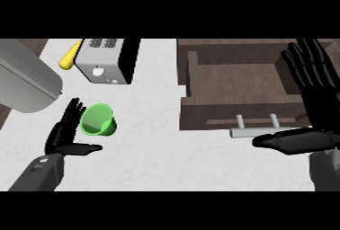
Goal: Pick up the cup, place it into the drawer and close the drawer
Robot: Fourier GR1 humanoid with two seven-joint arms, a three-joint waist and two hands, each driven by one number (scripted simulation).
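A green cup (100, 119) stands on the white counter at the left, its open mouth facing up. My left hand (66, 132) is open right beside it on its left, fingers straight along the cup's side and thumb pointing right below it. The brown drawer (239, 83) stands pulled open at the upper right, its inside bare, with a pale bar handle (256, 131) on its front. My right hand (312, 108) is open at the drawer's right side, fingers stretched upward and thumb lying next to the handle's right end.
A silver toaster (105, 60) stands at the back of the counter with a yellow item (69, 58) to its left. A large grey metal body (25, 83) fills the upper left corner. White counter (166, 161) stretches between my hands.
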